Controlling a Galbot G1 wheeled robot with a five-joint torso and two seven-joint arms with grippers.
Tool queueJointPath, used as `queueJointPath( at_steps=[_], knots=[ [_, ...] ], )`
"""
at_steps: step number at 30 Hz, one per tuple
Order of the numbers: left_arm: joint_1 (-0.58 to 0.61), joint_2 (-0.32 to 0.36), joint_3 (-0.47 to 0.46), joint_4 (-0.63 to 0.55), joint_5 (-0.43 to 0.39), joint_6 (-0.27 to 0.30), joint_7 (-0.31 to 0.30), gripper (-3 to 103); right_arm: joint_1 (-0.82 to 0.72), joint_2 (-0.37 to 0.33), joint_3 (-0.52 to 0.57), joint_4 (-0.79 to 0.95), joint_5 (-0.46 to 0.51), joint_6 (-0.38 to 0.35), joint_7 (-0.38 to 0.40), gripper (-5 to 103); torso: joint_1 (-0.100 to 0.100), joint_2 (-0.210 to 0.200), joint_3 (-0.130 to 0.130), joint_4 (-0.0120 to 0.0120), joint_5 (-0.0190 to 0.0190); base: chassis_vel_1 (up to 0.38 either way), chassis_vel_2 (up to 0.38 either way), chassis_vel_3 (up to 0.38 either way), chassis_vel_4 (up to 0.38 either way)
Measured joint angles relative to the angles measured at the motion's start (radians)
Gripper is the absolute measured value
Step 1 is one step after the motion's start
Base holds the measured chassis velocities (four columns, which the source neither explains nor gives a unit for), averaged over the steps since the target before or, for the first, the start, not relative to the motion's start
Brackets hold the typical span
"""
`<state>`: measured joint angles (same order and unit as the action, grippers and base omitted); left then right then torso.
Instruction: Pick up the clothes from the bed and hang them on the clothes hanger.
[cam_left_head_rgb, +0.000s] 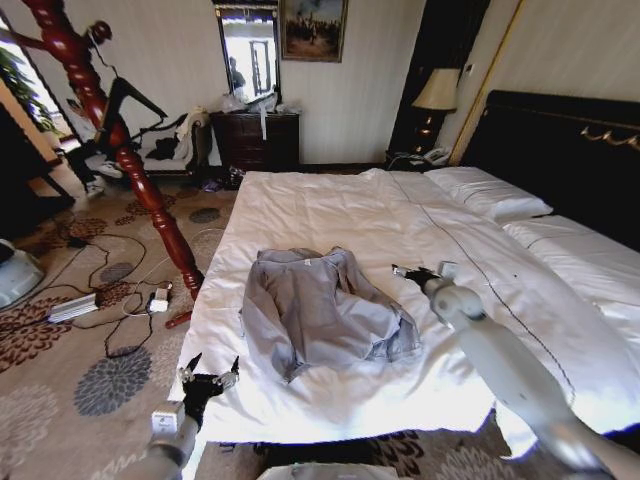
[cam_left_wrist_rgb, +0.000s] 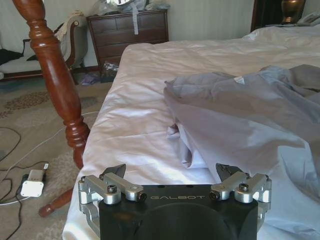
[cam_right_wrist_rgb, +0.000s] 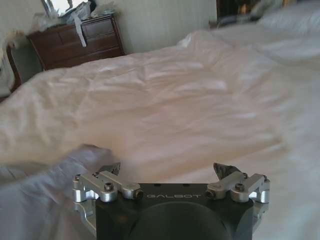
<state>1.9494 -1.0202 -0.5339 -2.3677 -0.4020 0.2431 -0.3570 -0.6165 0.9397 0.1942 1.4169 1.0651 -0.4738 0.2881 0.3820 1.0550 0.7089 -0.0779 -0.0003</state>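
Blue-grey shirt (cam_left_head_rgb: 318, 312) lies crumpled on white bed (cam_left_head_rgb: 330, 205), near foot edge. Left gripper (cam_left_head_rgb: 209, 376) at bed corner, fingers spread, empty. Right gripper (cam_left_head_rgb: 418, 272) just beside shirt's collar side, fingers released. Thin, limp cloth; probably best pinched at shoulders.

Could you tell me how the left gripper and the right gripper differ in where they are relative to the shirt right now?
The left gripper hangs at the foot edge of the bed, short of the shirt; the right gripper reaches out over the duvet beside the shirt's far side. The left one sits low by the mattress edge, the right one farther up the bed. Both are open and hold nothing.
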Motion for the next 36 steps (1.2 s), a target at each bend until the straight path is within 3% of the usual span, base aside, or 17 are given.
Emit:
queueJointPath(
  at_steps=[1, 6, 15, 20, 22, 24, 26, 33, 36],
  knots=[
    [0.000, 0.000, 0.000, 0.000, 0.000, 0.000, 0.000, 100, 0.000, 0.000, 0.000, 0.000, 0.000, 0.000, 0.000, 100, 0.000, 0.000, 0.000, 0.0000, 0.0000, 0.000, 0.000, 0.000, 0.000],
    [0.024, -0.019, -0.013, -0.011, 0.024, -0.003, 0.006, 100, 0.180, 0.136, -0.070, -0.249, 0.121, -0.035, 0.006, 100, 0.000, 0.000, 0.000, 0.0003, 0.0001, 0.000, 0.000, 0.000, 0.000],
    [0.019, -0.032, -0.012, -0.008, 0.026, -0.005, 0.008, 100, 0.251, 0.219, -0.137, -0.331, 0.107, -0.047, -0.024, 99, 0.000, 0.000, 0.000, 0.0000, 0.0000, 0.000, 0.000, 0.000, 0.000],
    [0.013, -0.034, -0.010, -0.008, 0.022, -0.005, 0.009, 100, 0.261, 0.225, -0.174, -0.341, 0.071, -0.052, -0.036, 79, 0.000, 0.000, 0.000, -0.0003, 0.0001, 0.000, 0.000, 0.000, 0.000],
    [0.013, -0.034, -0.010, -0.008, 0.021, -0.005, 0.010, 100, 0.263, 0.226, -0.185, -0.346, 0.052, -0.052, -0.039, 79, 0.000, 0.000, 0.000, -0.0002, 0.0003, 0.000, 0.000, 0.000, 0.000],
    [0.009, -0.034, -0.010, -0.008, 0.017, -0.009, 0.012, 100, 0.272, 0.234, -0.215, -0.370, -0.006, -0.052, -0.039, 57, 0.000, 0.000, 0.000, -0.0002, 0.0003, 0.000, 0.000, 0.000, 0.000],
    [0.009, -0.034, -0.010, -0.008, 0.014, -0.009, 0.012, 100, 0.273, 0.232, -0.222, -0.364, -0.007, -0.050, -0.038, 46, 0.000, 0.000, 0.000, 0.0001, 0.0002, 0.000, 0.000, 0.000, 0.000],
    [0.013, -0.039, -0.011, -0.022, 0.013, -0.013, 0.012, 100, 0.267, 0.227, -0.251, -0.331, -0.024, -0.047, -0.023, 24, 0.000, 0.000, 0.000, 0.0000, 0.0001, 0.000, 0.000, 0.000, 0.000],
    [0.017, -0.043, -0.011, -0.034, 0.013, -0.013, 0.011, 100, 0.259, 0.229, -0.269, -0.328, -0.043, -0.047, -0.016, 8, 0.000, 0.000, 0.000, -0.0001, 0.0002, 0.000, 0.000, 0.000, 0.000]
  ],
)
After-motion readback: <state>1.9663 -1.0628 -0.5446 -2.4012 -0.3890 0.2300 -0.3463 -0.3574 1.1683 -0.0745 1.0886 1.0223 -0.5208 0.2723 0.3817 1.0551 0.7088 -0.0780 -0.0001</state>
